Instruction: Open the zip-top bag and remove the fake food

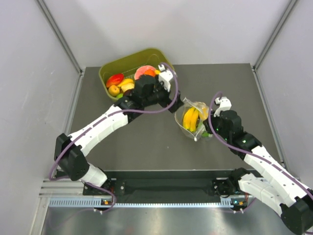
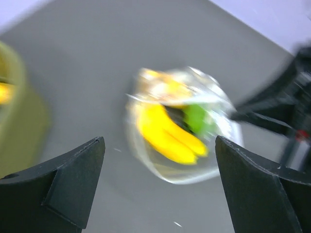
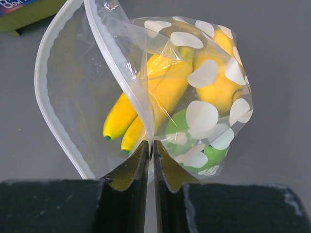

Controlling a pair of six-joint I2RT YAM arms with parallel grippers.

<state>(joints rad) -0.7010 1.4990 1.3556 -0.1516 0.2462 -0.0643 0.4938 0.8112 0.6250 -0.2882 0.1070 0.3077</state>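
The right tool (image 3: 150, 145) is closed almost fully, pinching one wall of the zip-top bag (image 3: 204, 73), which is right of the bench's middle, mouth agape, fake food (image 3: 160, 90) inside. The left tool (image 2: 159, 143) hangs above it, spread wide, holding nothing.

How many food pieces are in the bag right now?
3 in the zip-top bag, by the right wrist view: banana bunch left, yellow-orange piece upper right, green piece below it. Others may be hidden behind them.

You see the left gripper (image 2: 159, 145) with fingers (image 2: 73, 184) spread wide at the lower corners; centre frame, a blurred bag (image 2: 150, 160) holds bananas (image 2: 165, 133) and a green piece (image 2: 197, 119).
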